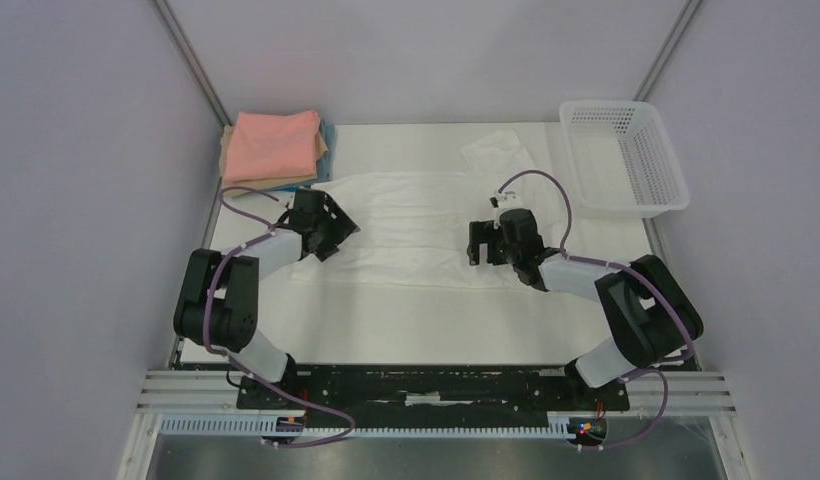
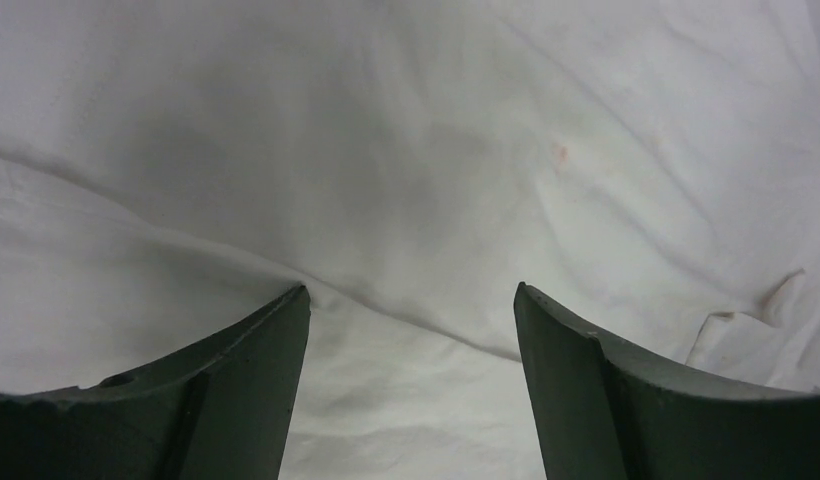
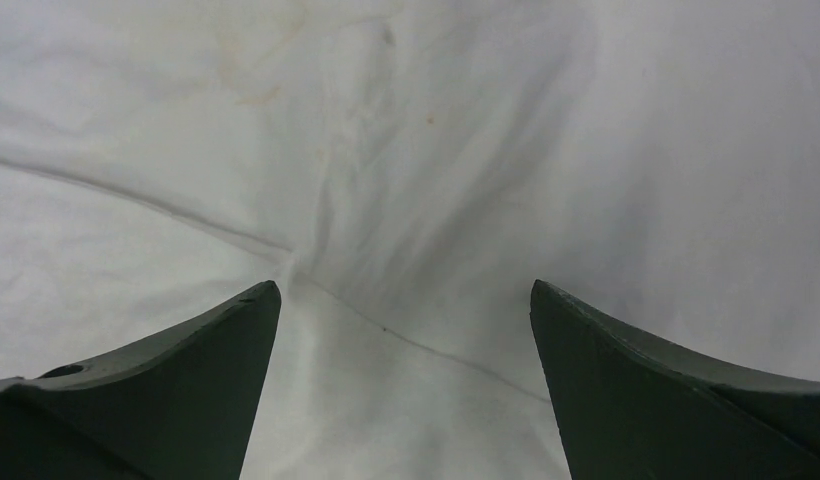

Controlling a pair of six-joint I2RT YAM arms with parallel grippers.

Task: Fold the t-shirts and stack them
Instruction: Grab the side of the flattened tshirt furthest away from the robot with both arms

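Note:
A plain white t-shirt [image 1: 416,225] lies spread and wrinkled across the middle of the table. A folded stack sits at the back left, salmon-pink t-shirt [image 1: 273,145] on top, with tan [image 1: 226,160] and blue [image 1: 327,137] edges showing under it. My left gripper [image 1: 331,235] is over the white shirt's left end, jaws open; its wrist view shows white cloth [image 2: 406,200] with a crease running between the fingers [image 2: 411,300]. My right gripper [image 1: 481,243] is over the shirt's right part, open, with a crease between its fingers [image 3: 406,295].
A white plastic mesh basket [image 1: 623,155] stands at the back right, next to the shirt's sleeve [image 1: 498,150]. Grey walls enclose the table on the left, back and right. A black rail [image 1: 426,385] runs along the near edge.

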